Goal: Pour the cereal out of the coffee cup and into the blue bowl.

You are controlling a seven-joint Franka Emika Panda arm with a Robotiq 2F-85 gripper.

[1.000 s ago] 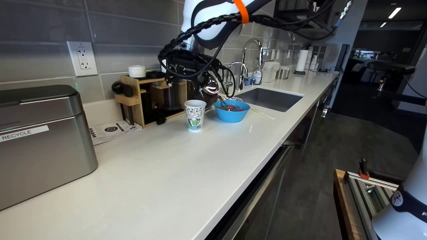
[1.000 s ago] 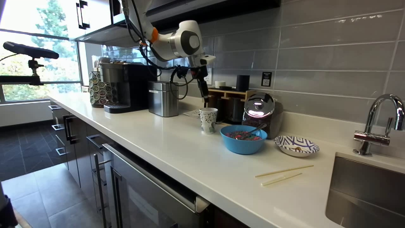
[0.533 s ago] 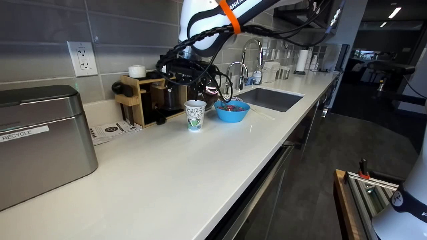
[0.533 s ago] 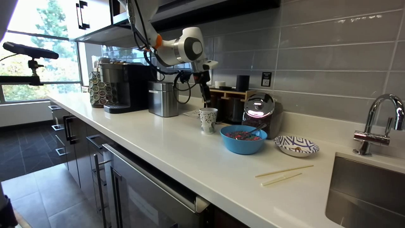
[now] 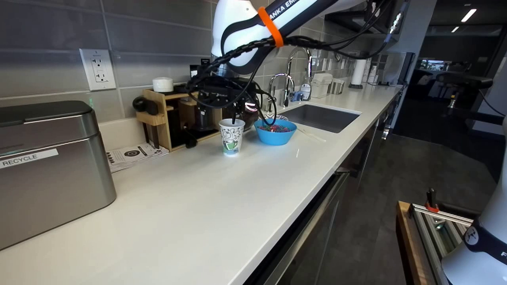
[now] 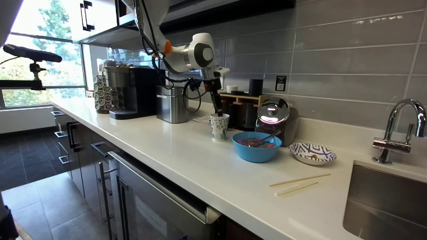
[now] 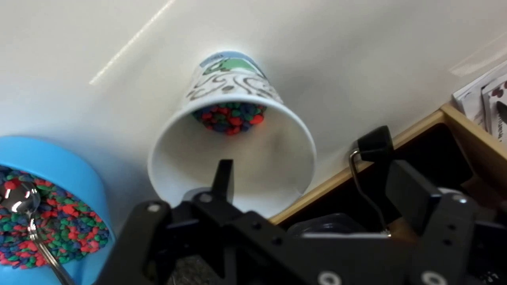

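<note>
The white patterned paper coffee cup (image 5: 231, 138) stands upright on the counter in both exterior views (image 6: 219, 130). In the wrist view the cup (image 7: 257, 158) shows red, green and blue cereal (image 7: 231, 118) at its bottom. The blue bowl (image 6: 255, 154) stands beside it, holding similar cereal and a metal spoon (image 7: 33, 233); its rim shows in the wrist view (image 7: 51, 150). My gripper (image 7: 317, 182) is open and points down at the cup's rim. One finger is over or just inside the cup's mouth; the other is outside it, on the side of the wooden organizer.
A wooden organizer (image 5: 163, 122) with black items stands behind the cup. A jar with a shiny lid (image 6: 273, 113) is behind the bowl. A patterned paper dish (image 6: 313, 154), thin sticks (image 6: 297, 189), a sink (image 6: 377, 200) and a steel recycle bin (image 5: 59, 166) are also here.
My gripper has moved down, from above the cup to its rim, with one fingertip now at or inside the mouth. The cup and bowl have not moved.
</note>
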